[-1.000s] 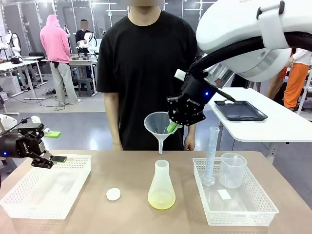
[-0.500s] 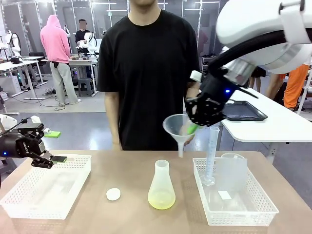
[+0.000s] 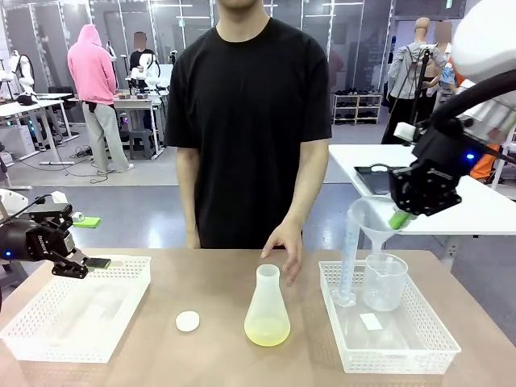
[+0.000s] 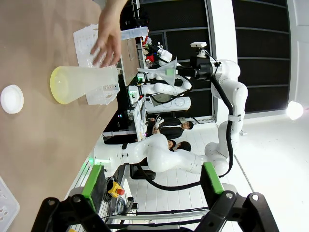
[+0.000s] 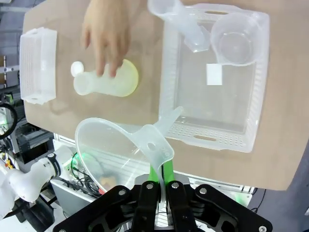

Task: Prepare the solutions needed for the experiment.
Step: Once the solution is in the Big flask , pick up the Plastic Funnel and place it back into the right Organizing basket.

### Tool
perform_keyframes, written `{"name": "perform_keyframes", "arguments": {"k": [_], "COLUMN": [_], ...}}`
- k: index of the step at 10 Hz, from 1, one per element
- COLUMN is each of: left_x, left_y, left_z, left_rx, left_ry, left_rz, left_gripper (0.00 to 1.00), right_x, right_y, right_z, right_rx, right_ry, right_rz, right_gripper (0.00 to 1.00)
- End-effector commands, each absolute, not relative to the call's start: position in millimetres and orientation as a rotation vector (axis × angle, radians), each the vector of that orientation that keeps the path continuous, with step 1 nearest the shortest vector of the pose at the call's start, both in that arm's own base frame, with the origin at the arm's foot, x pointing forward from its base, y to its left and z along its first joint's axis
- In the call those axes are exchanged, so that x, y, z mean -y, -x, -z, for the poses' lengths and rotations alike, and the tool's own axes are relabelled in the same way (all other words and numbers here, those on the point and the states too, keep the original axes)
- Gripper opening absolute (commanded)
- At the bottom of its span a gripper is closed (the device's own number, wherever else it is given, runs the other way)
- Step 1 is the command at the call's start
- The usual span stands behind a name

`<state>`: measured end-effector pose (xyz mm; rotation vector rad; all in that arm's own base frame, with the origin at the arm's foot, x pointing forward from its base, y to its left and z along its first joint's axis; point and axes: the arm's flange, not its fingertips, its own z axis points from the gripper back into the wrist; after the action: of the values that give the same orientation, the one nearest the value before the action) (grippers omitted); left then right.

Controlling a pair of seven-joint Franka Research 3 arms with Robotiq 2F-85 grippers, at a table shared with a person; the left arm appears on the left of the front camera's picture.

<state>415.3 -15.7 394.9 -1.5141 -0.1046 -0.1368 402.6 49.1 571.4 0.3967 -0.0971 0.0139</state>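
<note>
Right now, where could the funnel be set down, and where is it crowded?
Free: the left basket's floor; the right basket's near half around the white slip. Crowded: its far end, with cylinder and beaker.

The solutions (image 3: 267, 329) are glowing pale yellow-green in the bottom of a milky, see-through flask (image 3: 267, 289), lower middle of the frame. Left of it, a small round cap (image 3: 187, 321) is showing plain white against the tan table (image 3: 218, 278). The left basket (image 3: 48, 343) and the right basket (image 3: 423, 351), in the lower corners, are showing white with a fine mesh pattern. The person is wearing a black T-shirt (image 3: 250, 97). The right gripper (image 3: 397, 219) and the left gripper (image 3: 93, 242) are both showing black with bright green pads. The funnel (image 3: 371, 216), cylinder (image 3: 349, 258) and beaker (image 3: 384, 282) are looking clear and colourless.
</note>
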Motion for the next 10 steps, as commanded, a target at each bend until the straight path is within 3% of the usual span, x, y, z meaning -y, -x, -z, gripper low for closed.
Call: {"name": "perform_keyframes", "arguments": {"k": [1, 5, 10], "left_x": [16.5, 16.5, 16.5], "left_y": [-415.1, -415.1, -415.1], "left_z": [-396.9, -396.9, -396.9], "left_rx": [0.100, 0.100, 0.100], "left_ry": [1.516, 1.516, 1.516], "left_rz": [0.134, 0.134, 0.134], "left_gripper": [1.00, 1.00, 1.00], "right_x": [-43.8, -42.7, -45.9], "right_y": [-405.3, -403.4, -389.4], "right_z": [-571.5, -570.5, -516.1], "right_rx": [0.144, 0.106, -0.131], "right_ry": [-0.360, -0.390, -0.350], "right_rz": [-0.059, -0.023, 0.257], "right_gripper": [0.03, 0.03, 0.03]}}
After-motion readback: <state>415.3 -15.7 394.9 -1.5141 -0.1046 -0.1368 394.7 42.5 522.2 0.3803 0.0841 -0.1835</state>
